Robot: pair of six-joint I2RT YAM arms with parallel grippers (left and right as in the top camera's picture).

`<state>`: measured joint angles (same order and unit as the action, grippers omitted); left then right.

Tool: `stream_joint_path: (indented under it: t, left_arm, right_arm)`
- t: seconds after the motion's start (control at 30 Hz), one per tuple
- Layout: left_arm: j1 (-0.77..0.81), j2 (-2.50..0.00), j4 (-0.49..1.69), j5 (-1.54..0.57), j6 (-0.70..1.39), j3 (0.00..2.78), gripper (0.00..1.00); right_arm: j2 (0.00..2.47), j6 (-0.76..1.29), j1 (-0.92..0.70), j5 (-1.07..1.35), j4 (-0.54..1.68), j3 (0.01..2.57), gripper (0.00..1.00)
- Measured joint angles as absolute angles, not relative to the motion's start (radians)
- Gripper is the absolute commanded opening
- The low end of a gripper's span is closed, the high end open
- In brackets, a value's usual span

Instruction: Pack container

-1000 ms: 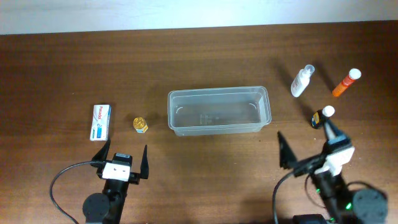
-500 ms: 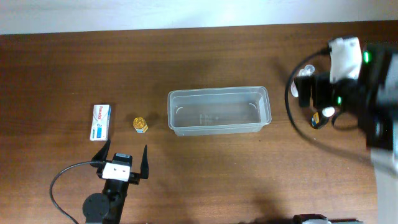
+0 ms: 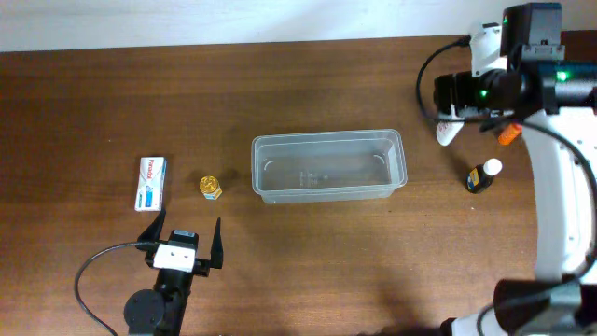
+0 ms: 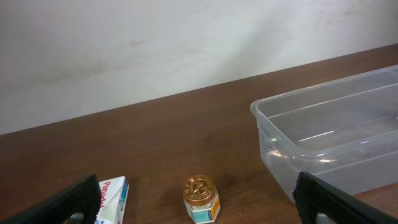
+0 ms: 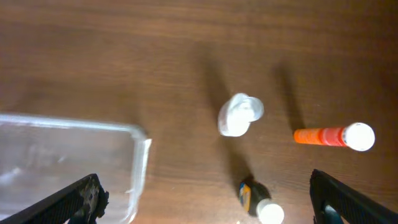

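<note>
The container (image 3: 326,166), a clear shallow tub, sits mid-table with nothing in it; its wall (image 4: 323,146) also shows in the left wrist view, and a corner (image 5: 134,163) in the right wrist view. My left gripper (image 3: 185,235) rests open near the front edge, facing a gold-lidded jar (image 3: 211,187) (image 4: 201,198) and a white box (image 3: 152,182) (image 4: 113,194). My right gripper (image 3: 462,98) hangs open high over the back right. Below it lie a white bottle (image 5: 240,116), an orange tube (image 5: 333,136) and a dark white-capped bottle (image 5: 258,202) (image 3: 482,175).
The right arm (image 3: 560,177) runs along the right edge and partly covers the white bottle (image 3: 449,132) and the orange tube (image 3: 506,136) from above. Black cables (image 3: 89,280) trail by the left base. A pale wall (image 4: 155,43) stands beyond the table's far edge.
The right arm has moved from the front right of the table to high over the bottles at the back right, staying open. The left arm has not moved.
</note>
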<state>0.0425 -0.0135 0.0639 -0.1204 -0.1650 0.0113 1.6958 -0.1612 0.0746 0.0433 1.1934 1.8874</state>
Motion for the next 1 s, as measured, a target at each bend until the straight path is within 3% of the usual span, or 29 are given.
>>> stream_joint_path:
  t: [0.23,1.0]
  left_arm:
    - [0.043,-0.014,0.064,-0.12,-0.165,0.011,0.99]
    - [0.043,-0.014,0.064,-0.12,-0.165,0.011,0.99]
  right_arm:
    - [1.841,-0.134,0.179,0.041,1.176,1.889,0.98]
    - [2.094,-0.139,0.18,0.042,1.104,1.889,0.97]
